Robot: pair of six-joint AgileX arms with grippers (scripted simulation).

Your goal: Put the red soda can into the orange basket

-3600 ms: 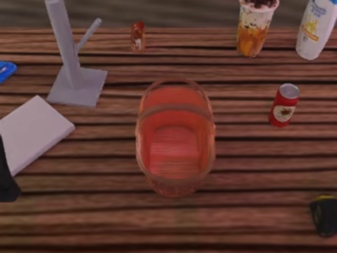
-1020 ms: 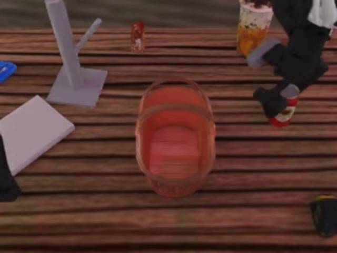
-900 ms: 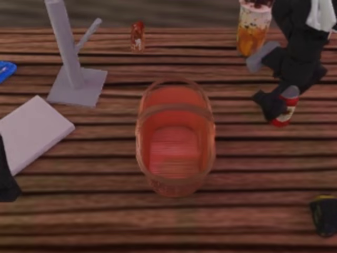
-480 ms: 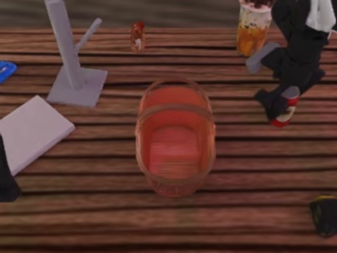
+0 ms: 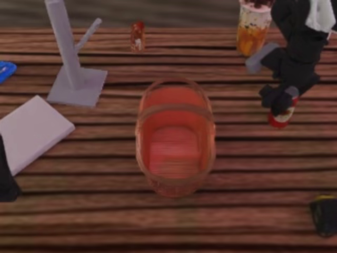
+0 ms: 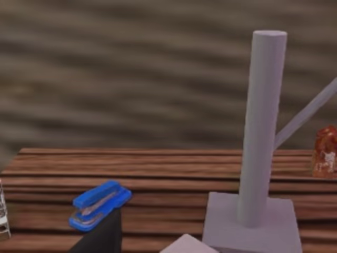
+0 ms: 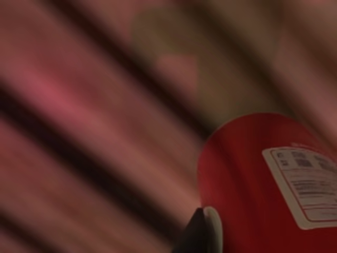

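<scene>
My right gripper (image 5: 280, 101) has come down over the small red cylindrical soda can with the silver top (image 5: 280, 117), which stands upright on the brown wooden plank table (image 5: 105, 211) at the right side, well apart from the large oval translucent orange woven basket with the arched handle (image 5: 175, 138) in the middle. Compared with half a second ago the dark fingers have drawn in closer around the can's upper part — the finger on the basket side sat further out then, and now it lies against the can. The right wrist view agrees: the red wall and pale label fill the corner, with one fingertip (image 7: 206, 232) right at its side. I read the claw as narrowed onto the can, though I cannot tell for certain that both fingers bear on it. The can has not shifted from its spot, so nothing is lifted yet; if the hold is firm, the next move should be a lift clear of the table and a carry to the left over the basket rim, minding the handle. My left arm stays parked at the table's left edge, near a blue stapler (image 6: 100, 204).
</scene>
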